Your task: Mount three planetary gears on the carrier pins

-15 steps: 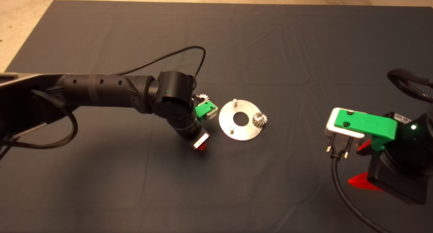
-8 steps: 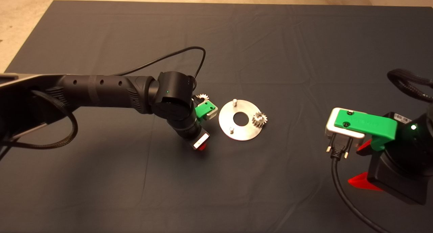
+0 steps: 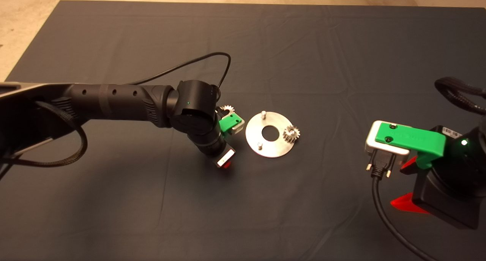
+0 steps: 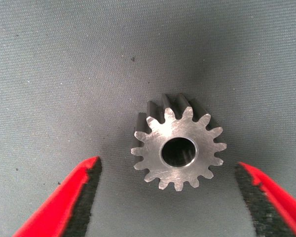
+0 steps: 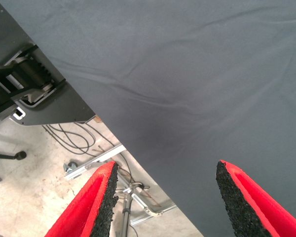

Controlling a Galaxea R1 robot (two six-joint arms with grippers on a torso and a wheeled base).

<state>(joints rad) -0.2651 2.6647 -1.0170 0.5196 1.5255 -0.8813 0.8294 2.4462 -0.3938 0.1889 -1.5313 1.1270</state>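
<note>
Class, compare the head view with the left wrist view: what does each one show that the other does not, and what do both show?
Only the head view shows the round metal disc, its two bare pins, a gear already on the disc, and the parked right hand at the lower right.

Only the left wrist view shows the left hand open, its red fingers either side of a loose gear without touching it, and that gear's centre hole.

Both show the dark mat, but that loose gear is hidden in the head view.
</note>
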